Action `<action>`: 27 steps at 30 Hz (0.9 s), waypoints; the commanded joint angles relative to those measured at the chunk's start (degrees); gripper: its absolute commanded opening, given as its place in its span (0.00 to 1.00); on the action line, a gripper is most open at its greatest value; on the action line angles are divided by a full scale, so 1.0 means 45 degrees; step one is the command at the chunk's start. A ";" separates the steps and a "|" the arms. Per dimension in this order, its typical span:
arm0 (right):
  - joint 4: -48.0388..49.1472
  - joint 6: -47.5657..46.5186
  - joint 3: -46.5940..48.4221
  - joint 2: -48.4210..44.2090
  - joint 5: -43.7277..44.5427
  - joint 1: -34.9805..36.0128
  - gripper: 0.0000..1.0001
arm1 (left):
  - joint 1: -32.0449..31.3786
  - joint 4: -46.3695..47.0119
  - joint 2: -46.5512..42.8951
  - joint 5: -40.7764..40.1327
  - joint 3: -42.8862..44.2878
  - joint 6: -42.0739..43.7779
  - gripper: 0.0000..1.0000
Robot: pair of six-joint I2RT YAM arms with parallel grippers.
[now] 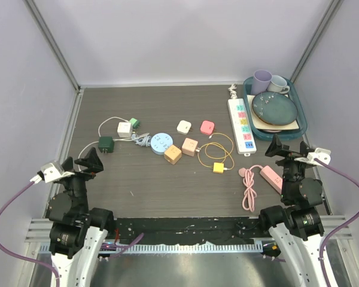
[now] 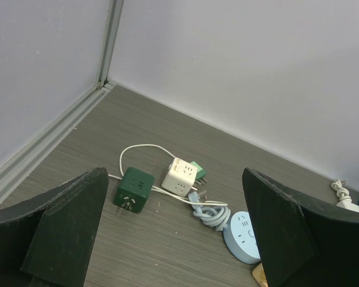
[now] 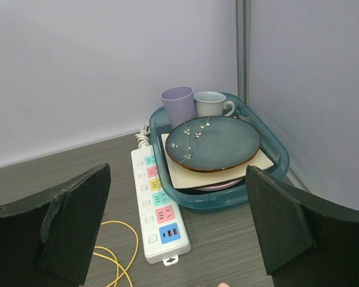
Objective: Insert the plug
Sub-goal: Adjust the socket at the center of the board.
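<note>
A white power strip (image 1: pixel 242 125) with coloured sockets lies at the back right, lengthwise beside a tray; the right wrist view shows the strip (image 3: pixel 158 206) ahead and below. Loose plugs lie mid-table: a dark green cube (image 1: pixel 105 144), a white cube (image 1: pixel 125 128), a light green plug (image 1: pixel 133 122), a round blue socket (image 1: pixel 161 142), an orange cube (image 1: pixel 172 154) and a yellow plug (image 1: pixel 218 167) on a coiled cable. My left gripper (image 1: pixel 82 160) hangs open near the green cube (image 2: pixel 130 189). My right gripper (image 1: pixel 290 149) is open and holds nothing.
A teal tray (image 1: pixel 299 122) at the back right holds a blue plate (image 1: pixel 274 107) and two cups (image 1: pixel 262 81). A pink strip (image 1: pixel 270 177) with a coiled pink cable (image 1: pixel 249 188) lies in front of my right arm. Walls enclose three sides.
</note>
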 commanded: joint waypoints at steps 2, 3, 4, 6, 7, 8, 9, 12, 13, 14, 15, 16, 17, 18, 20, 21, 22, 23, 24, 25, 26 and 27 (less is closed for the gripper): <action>0.0722 0.0123 -0.0197 0.0008 -0.0205 -0.0055 1.00 | 0.0087 0.0601 -0.0168 -0.0091 0.0061 0.0184 1.00; 0.0741 0.0123 -0.0217 0.0027 -0.0244 -0.0055 1.00 | 0.0087 0.0601 -0.0168 -0.0072 0.0042 0.0184 1.00; 0.0761 0.0143 -0.0198 0.0027 -0.0399 -0.0075 1.00 | 0.0087 0.0601 -0.0168 -0.0052 0.0041 0.0184 1.00; 0.0722 0.0162 -0.0159 0.0085 -0.0576 -0.0075 1.00 | 0.0087 0.0601 -0.0168 -0.0033 0.0041 0.0164 1.00; 0.0683 0.0182 -0.0120 0.0105 -0.0692 -0.0055 1.00 | 0.0087 0.0620 -0.0168 -0.0032 0.0022 0.0164 1.00; 0.0625 0.0317 -0.0023 0.0279 -0.0848 -0.0094 1.00 | 0.0068 0.0620 -0.0168 -0.0013 0.0041 0.0145 1.00; 0.0586 0.0415 0.0055 0.0397 -0.1004 -0.0075 1.00 | 0.0067 0.0640 -0.0168 0.0006 0.0041 0.0125 1.00; 0.0313 0.0670 0.0485 0.1158 -0.1980 -0.0075 1.00 | 0.0067 0.0640 -0.0168 0.0104 0.0041 0.0047 1.00; 0.0080 0.0651 0.0640 0.1469 -0.2292 -0.0075 1.00 | 0.0087 0.0621 -0.0187 0.0143 0.0041 0.0008 1.00; -0.0019 0.0651 0.0951 0.1743 -0.2624 -0.0055 1.00 | 0.0068 0.0582 -0.0245 0.0221 0.0022 -0.0050 1.00; -0.0175 0.0786 0.1129 0.2365 -0.2840 -0.0055 1.00 | 0.0067 0.0581 -0.0343 0.0318 0.0022 -0.0167 1.00; -0.0544 0.0903 0.1324 0.2700 -0.2823 -0.0075 1.00 | 0.0067 0.0523 -0.0537 0.0377 0.0022 -0.0226 1.00; -0.0799 0.1059 0.1770 0.3032 -0.2726 -0.0075 1.00 | 0.0067 0.0465 -0.0616 0.0416 0.0022 -0.0265 1.00; -0.1092 0.1409 0.2026 0.3789 -0.2512 -0.0055 1.00 | 0.0029 0.0406 -0.0694 0.0455 0.0041 -0.0324 1.00; -0.1990 0.1840 0.2689 0.4535 -0.2432 -0.0055 1.00 | -0.0088 0.0153 -0.0695 0.0436 0.0159 -0.0480 1.00; -0.2225 0.2287 0.2886 0.5138 -0.2528 -0.0055 1.00 | -0.0108 0.0074 -0.0714 0.0456 0.0197 -0.0558 1.00; -0.2788 0.2562 0.3043 0.5550 -0.2626 -0.0055 1.00 | -0.0128 -0.0023 -0.0695 0.0436 0.0256 -0.0713 1.00; -0.3103 0.2836 0.3315 0.5864 -0.2724 -0.0055 1.00 | -0.0244 -0.0198 -0.0714 0.0456 0.0295 -0.0870 1.00; -0.3396 0.3128 0.3472 0.6176 -0.2899 -0.0055 1.00 | -0.0245 -0.0297 -0.0695 0.0456 0.0295 -0.1045 1.00; -0.3941 0.3267 0.3629 0.6914 -0.3616 -0.0075 1.00 | -0.0284 -0.0491 -0.0695 0.0514 0.0237 -0.1202 1.00; -0.4197 0.3287 0.3920 0.7270 -0.4010 -0.0075 1.00 | -0.0323 -0.0609 -0.0676 0.0553 0.0237 -0.1570 1.00; -0.4451 0.3345 0.4078 0.7660 -0.4284 -0.0075 1.00 | -0.0342 -0.0726 -0.0676 0.0611 0.0237 -0.1710 1.00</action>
